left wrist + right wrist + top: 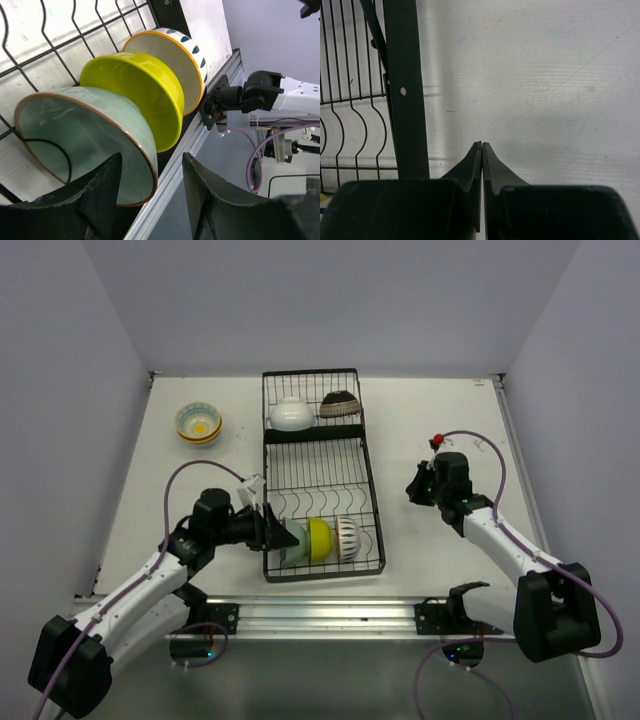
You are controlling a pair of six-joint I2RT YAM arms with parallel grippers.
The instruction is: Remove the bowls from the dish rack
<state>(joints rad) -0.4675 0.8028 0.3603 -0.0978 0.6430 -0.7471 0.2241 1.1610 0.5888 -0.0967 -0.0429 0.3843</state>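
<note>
The black wire dish rack [373, 490] lies in the middle of the table. A white bowl [291, 414] and a dark brown patterned bowl [340, 403] sit in its far small section. Three bowls stand on edge at its near end: pale green [100, 130], yellow-green [140, 85], and white with black stripes [172, 55]. My left gripper [152, 165] is open, its jaws straddling the pale green bowl's rim, one finger in front of its mouth and one outside, with a gap. My right gripper [482, 145] is shut and empty, over the table just right of the rack [402, 100].
A stack of bowls [199, 424] stands on the table at the far left. A small red object [436, 441] is fixed on the right arm. An aluminium rail [330, 615] runs along the near edge. Walls close in the left, back and right.
</note>
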